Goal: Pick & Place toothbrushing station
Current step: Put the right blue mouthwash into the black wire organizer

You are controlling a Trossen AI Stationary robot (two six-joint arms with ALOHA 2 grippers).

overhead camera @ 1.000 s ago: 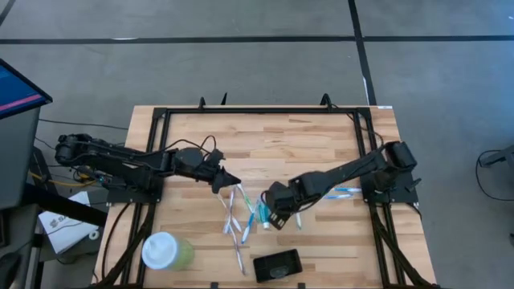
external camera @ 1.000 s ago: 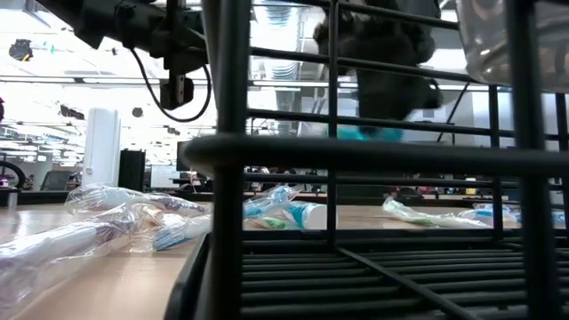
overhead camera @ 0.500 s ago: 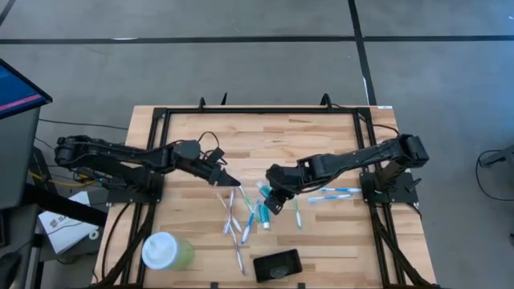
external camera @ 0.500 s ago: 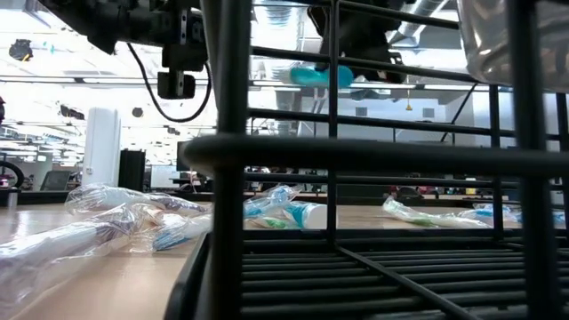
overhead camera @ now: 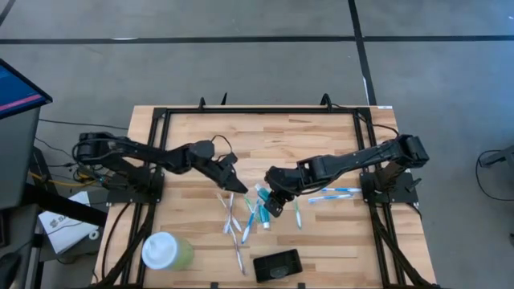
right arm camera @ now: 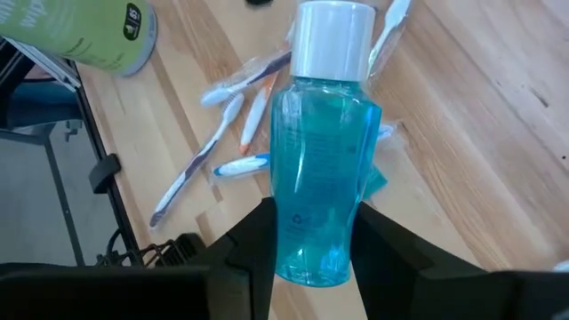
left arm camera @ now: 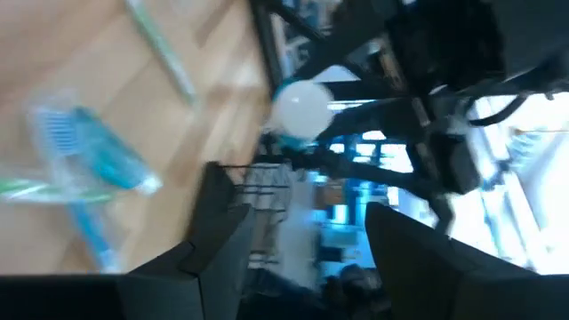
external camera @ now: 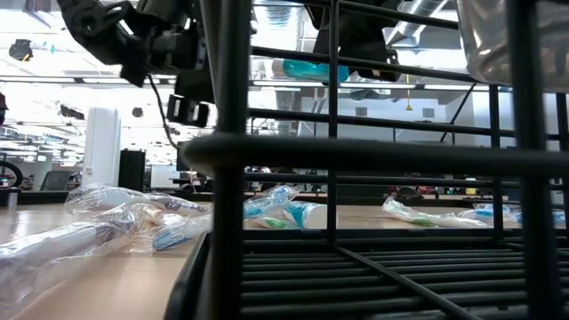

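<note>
Table [overhead camera: 265, 132]: pale wood planks in a black frame, grey floor around. One black holder [overhead camera: 277, 265] at the near edge; one green wipes canister beside; loose toothbrushes [overhead camera: 238, 215] mid-table, count unclear. My right fingers [right arm camera: 307, 233] pinch one teal bottle [right arm camera: 321, 187] above them; my left fingers [left arm camera: 302, 236] are spread, empty.

Table [overhead camera: 321, 136] is looking like matte butcher-block wood, the teal bottle [right arm camera: 317, 169] is showing glossy clear plastic, toothbrushes [external camera: 133, 218] sitting in crinkly wrappers.

Left wrist view smeared, black holder [overhead camera: 277, 265] contents perhaps unreadable, low view barred
</note>
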